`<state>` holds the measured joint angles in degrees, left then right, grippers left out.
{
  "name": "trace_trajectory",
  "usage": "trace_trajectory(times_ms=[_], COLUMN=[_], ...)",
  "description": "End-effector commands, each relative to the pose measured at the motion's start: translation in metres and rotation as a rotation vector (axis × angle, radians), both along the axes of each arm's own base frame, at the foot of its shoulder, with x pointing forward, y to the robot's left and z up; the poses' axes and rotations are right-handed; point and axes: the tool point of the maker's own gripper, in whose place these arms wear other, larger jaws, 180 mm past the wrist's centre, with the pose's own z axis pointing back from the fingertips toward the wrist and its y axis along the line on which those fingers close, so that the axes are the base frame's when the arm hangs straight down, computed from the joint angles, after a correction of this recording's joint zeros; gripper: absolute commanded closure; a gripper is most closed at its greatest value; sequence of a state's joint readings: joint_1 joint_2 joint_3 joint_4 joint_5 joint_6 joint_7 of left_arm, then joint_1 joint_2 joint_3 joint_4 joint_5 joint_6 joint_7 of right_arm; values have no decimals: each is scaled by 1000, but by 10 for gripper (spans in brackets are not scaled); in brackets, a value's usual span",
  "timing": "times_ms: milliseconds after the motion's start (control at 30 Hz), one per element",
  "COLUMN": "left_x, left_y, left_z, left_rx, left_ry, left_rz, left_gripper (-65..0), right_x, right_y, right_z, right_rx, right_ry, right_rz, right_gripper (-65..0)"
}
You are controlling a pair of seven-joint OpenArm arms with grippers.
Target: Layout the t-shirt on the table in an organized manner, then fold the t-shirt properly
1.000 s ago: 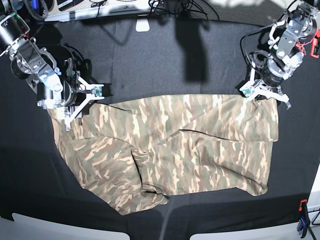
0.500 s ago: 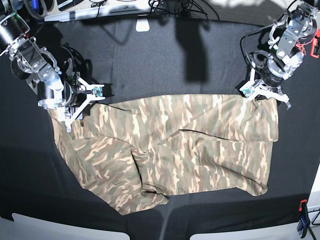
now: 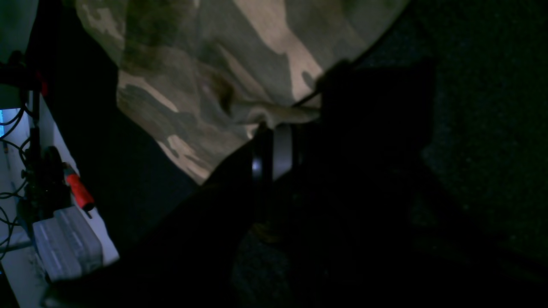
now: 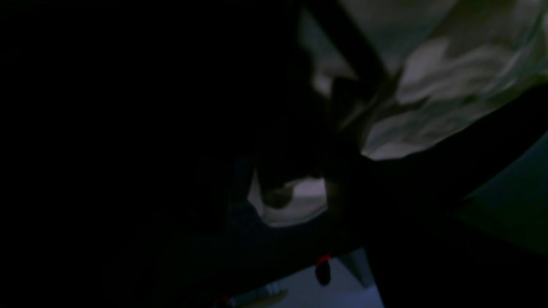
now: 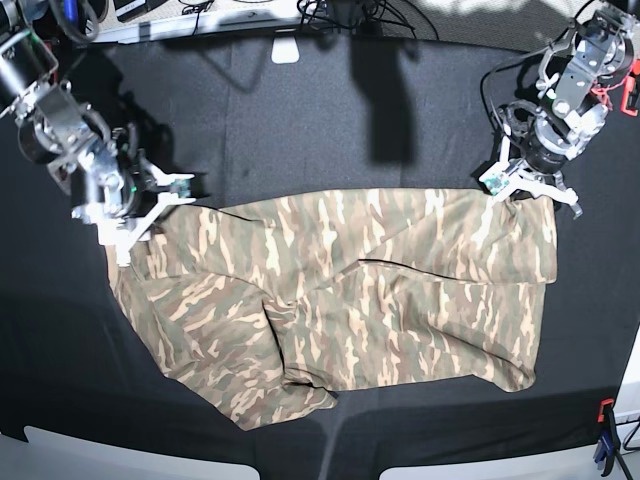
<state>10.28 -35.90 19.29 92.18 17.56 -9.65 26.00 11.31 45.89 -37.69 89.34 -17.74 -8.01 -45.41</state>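
"Base view: why are both hands at the shirt's [image 5: 340, 295] far corners?"

"To spread it on the bench [image 5: 300, 120]. Left hand [image 5: 528, 190] is clamped on one corner; right hand [image 5: 140, 212] is spread at the other, grip unclear."

T-shirt [image 5: 340, 300] spread across the table [image 5: 300, 120], a pincer at each far corner.

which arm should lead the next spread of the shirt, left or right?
Left, probably. The left claw is shut on the t-shirt at its far corner, so it can pull straight away. The right claw stands open at the opposite far corner and must close first.
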Motion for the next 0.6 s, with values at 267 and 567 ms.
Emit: trace_trajectory(times_ms=[267, 567], left_x=[9, 9], left_y=[4, 4], left_z=[12, 12], left_rx=[5, 6], left_ry=[-41, -41], left_rz=[-1, -1], left_gripper=[0, 0], right_x=[12, 15], right_y=[0, 5], right_z=[18, 21], right_rx=[12, -5], right_ry=[-82, -107], right_rz=[-19, -9], right_gripper=[-62, 0])
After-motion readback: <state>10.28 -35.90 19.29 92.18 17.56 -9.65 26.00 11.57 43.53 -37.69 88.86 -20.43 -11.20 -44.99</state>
